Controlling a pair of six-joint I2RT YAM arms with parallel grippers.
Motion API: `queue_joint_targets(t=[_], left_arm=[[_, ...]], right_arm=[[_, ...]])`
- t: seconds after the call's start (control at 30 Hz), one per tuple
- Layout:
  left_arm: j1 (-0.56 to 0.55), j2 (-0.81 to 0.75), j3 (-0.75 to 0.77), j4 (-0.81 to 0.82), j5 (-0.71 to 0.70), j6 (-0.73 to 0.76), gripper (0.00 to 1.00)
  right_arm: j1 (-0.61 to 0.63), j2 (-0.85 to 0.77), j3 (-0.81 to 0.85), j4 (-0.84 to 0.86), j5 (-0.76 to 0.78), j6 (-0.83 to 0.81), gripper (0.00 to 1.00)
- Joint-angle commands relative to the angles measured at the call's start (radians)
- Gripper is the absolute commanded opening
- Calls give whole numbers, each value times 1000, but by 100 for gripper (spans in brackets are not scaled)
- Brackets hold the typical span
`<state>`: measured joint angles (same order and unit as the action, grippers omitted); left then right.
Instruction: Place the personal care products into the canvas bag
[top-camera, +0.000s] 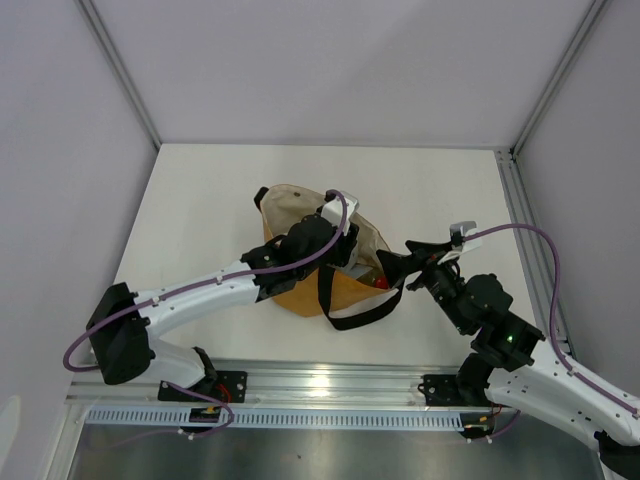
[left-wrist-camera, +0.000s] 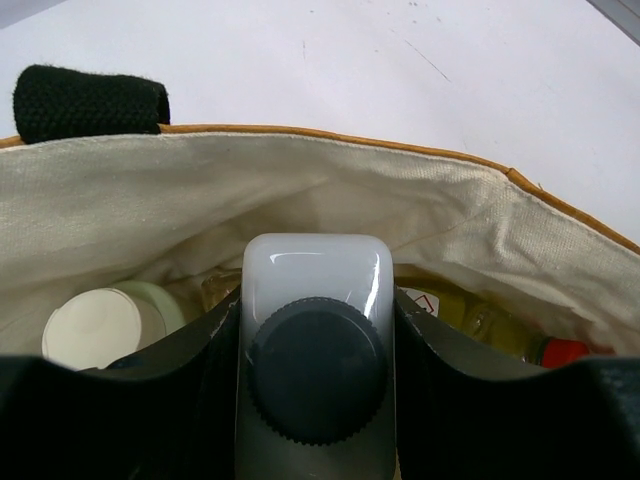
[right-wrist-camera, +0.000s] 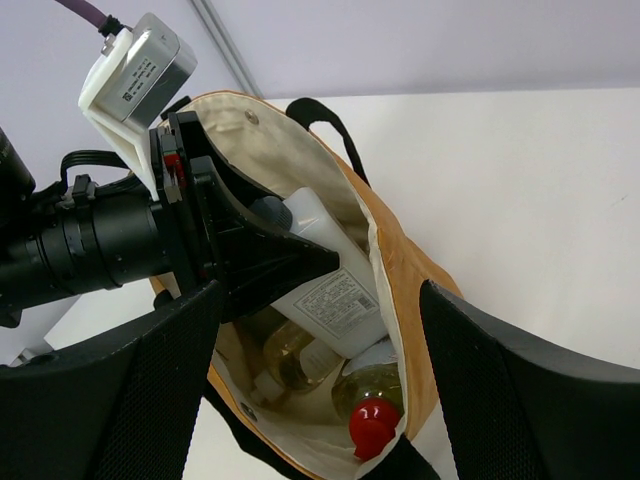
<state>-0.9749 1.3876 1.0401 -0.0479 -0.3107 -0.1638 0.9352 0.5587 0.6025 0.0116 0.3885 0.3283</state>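
White btl (left-wrist-camera: 316, 280), L jaws, inside bag (left-wrist-camera: 300, 190)

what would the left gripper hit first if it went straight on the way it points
Probably the yellow bottle lying in the bag: the white bottle that the left gripper holds would reach it before the fingers do. Depth is unclear.
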Motion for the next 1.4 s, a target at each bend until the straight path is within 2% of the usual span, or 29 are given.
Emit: queue_joint_targets(t=[0.0, 0.03, 0.13, 0.33, 0.63, 0.83, 1.13, 1.27, 1.3, 1.37], left_arm=[[-19, -18, 55, 19, 18, -16, 45], [-19, -21, 54, 13, 18, -16, 51], [-19, -38, 57, -6, 15, -23, 57], [-21, -93, 40, -7, 24, -37, 63], [-24, -131, 40, -32, -5, -39, 65], [-24, -154, 37, -67, -44, -48, 65], [-31, -286, 55, -136, -125, -46, 67], [-36, -352, 110, -199, -156, -37, 82], [-36, -367, 115, -211, -163, -36, 90], [-39, -424, 97, -230, -185, -40, 95]], right_arm=[[5, -10, 8, 11, 23, -2, 83], [5, -10, 8, 11, 23, -3, 84], [5, -10, 8, 11, 24, -3, 84], [5, -6, 6, 11, 24, -2, 84], [5, 18, 6, 7, 62, 0, 83], [5, 122, 46, -47, 113, 12, 82], [5, 109, 34, -24, 75, 6, 79], [7, 96, 22, 11, 66, 0, 79], [5, 98, 23, 14, 64, 0, 79], [5, 102, 23, 14, 56, 0, 80]])
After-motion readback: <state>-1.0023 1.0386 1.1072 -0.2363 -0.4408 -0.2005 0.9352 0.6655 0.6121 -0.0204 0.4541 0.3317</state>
